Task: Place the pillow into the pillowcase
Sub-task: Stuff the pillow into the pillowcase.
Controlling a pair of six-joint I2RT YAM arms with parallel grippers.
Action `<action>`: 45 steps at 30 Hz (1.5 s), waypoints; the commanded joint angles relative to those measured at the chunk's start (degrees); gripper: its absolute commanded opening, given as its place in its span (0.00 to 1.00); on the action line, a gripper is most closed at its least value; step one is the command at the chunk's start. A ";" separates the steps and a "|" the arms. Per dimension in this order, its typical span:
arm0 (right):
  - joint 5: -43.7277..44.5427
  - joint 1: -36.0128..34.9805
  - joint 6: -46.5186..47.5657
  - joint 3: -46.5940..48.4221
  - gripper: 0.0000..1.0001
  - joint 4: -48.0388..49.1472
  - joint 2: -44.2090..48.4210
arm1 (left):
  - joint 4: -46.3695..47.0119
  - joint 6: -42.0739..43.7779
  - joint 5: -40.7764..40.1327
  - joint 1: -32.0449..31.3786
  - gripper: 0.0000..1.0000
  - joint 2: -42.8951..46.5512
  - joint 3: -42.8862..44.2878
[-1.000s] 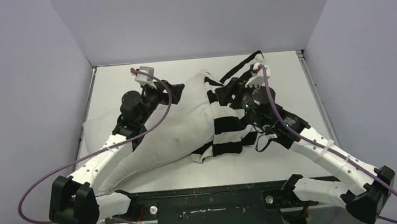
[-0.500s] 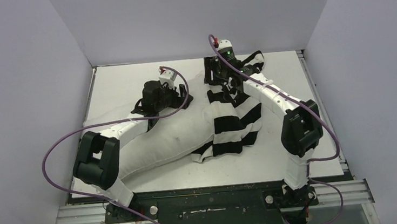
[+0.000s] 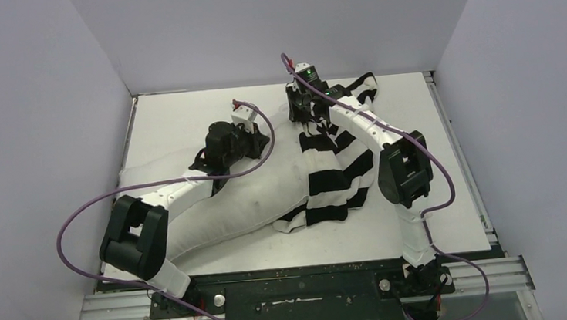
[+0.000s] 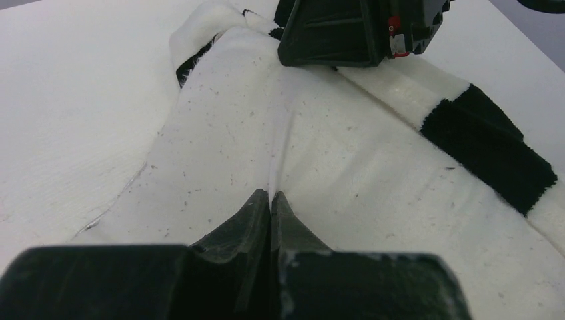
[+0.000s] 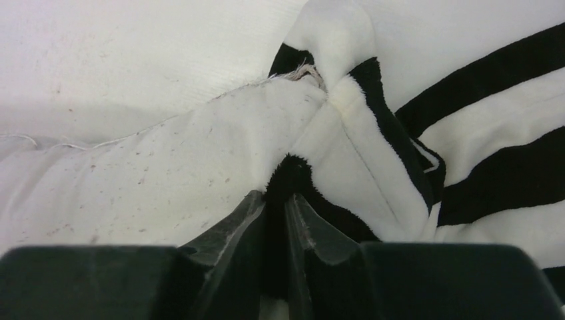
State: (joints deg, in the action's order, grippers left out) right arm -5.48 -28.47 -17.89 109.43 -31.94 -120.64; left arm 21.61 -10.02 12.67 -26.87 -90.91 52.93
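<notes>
Lying diagonally, the plump off-white textured pillow (image 3: 230,203) is sitting with only its far end inside the fuzzy striped pillowcase (image 3: 336,178). I am pinching a pillow crease in my left gripper (image 4: 270,197) and clamping the case's black hem in my right gripper (image 5: 276,200). I am judging either thin pinch could slip, bunching the soft sleeve.

White arms (image 3: 182,188), black joints (image 3: 134,239), purple cables (image 3: 65,225), perhaps a green light (image 3: 307,70).

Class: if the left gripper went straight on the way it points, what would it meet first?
The pillow, which the left gripper touches now; farther along, probably the right gripper, though depth is unclear.
</notes>
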 commanded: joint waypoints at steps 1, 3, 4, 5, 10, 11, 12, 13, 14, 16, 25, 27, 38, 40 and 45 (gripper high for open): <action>1.37 -0.15 1.45 2.71 0.05 -0.47 1.89 | 0.31 -1.25 0.75 -1.00 0.00 2.07 -1.70; 1.05 -0.46 1.60 3.18 0.00 0.04 3.27 | 1.53 -2.38 0.39 -0.99 0.00 2.58 -2.46; 1.00 -0.76 1.63 3.31 0.00 0.39 4.25 | 2.05 -2.92 0.16 -0.99 0.00 2.99 -2.86; 0.67 -1.29 1.63 3.10 0.00 0.96 5.39 | 2.71 -3.52 -0.03 -0.99 0.00 3.46 -3.26; -5.48 -4.91 1.89 -1.18 0.00 8.65 11.76 | 6.62 -7.46 -1.22 -0.99 0.00 5.63 -4.28; -6.65 -5.87 1.63 -2.06 0.00 10.56 12.58 | 7.64 -8.50 -1.19 -1.05 0.00 6.01 -4.36; -7.75 -6.77 1.37 -2.52 0.00 11.61 13.26 | 8.66 -9.52 -1.05 -1.12 0.00 6.47 -4.33; -8.74 -7.64 1.14 -2.63 0.00 12.34 13.59 | 9.61 -10.44 -0.91 -1.20 0.00 6.87 -4.28; -9.40 -8.58 0.84 -2.57 0.00 13.01 13.85 | 9.98 -11.22 -1.00 -1.36 0.00 7.15 -3.88; -10.29 -10.36 0.14 -1.94 0.00 13.90 14.17 | 9.08 -11.99 -1.78 -1.94 0.00 7.23 -1.99; -14.78 -15.89 -10.95 -7.66 0.00 29.05 18.93 | 13.46 -19.94 -12.18 -2.83 0.00 8.04 -2.82; -16.40 -16.12 -14.36 -9.81 0.00 34.14 19.79 | 16.31 -23.41 -14.02 -2.83 0.00 8.61 -3.74; -7.65 -12.12 -13.82 -25.19 0.00 35.50 26.66 | 15.08 -24.46 -10.48 -3.38 0.18 22.07 -11.17; -9.31 -11.12 -13.02 -25.88 0.00 35.58 27.26 | 2.61 -19.13 -11.11 -2.92 0.43 25.34 -8.85; -12.89 -9.95 -9.63 -25.40 0.00 35.71 27.76 | -11.83 -6.25 -13.09 1.31 0.68 31.64 -6.74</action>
State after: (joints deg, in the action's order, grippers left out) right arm -12.45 -38.13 -29.21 83.37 -2.39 -96.18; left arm 20.67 -27.49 -0.12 -29.04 -63.88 43.38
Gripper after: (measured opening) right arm 0.044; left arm 0.625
